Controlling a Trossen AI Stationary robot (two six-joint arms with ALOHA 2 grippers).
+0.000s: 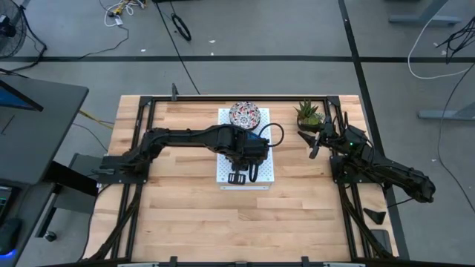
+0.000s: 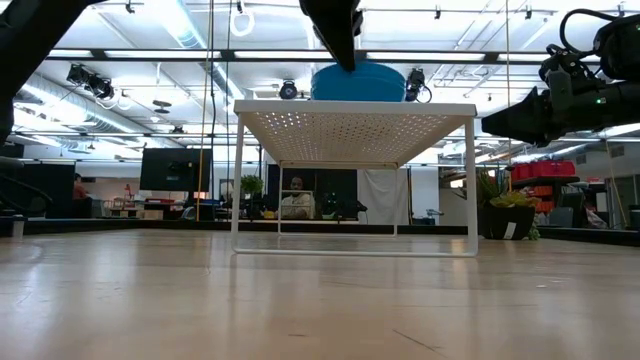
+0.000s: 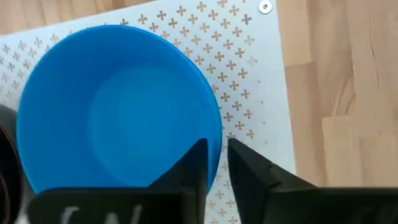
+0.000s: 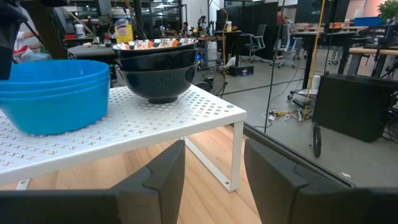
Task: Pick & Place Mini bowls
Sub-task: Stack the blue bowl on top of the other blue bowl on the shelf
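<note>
Up on the board, left fingers pinching nested blue bowls' rim, right fingers spread

In the high view the left arm covers the blue bowls near the middle of the white board. Whether the left gripper (straddling the top bowl's rim) actually presses it can't be told.

Bright blue round mini bowls sit nested upright in a stack, mouths up, on the raised white perforated board. Just beside them stands a second nested stack, the floral-patterned mini bowls, dark outside, red-and-white pattern inside, also upright.
</note>
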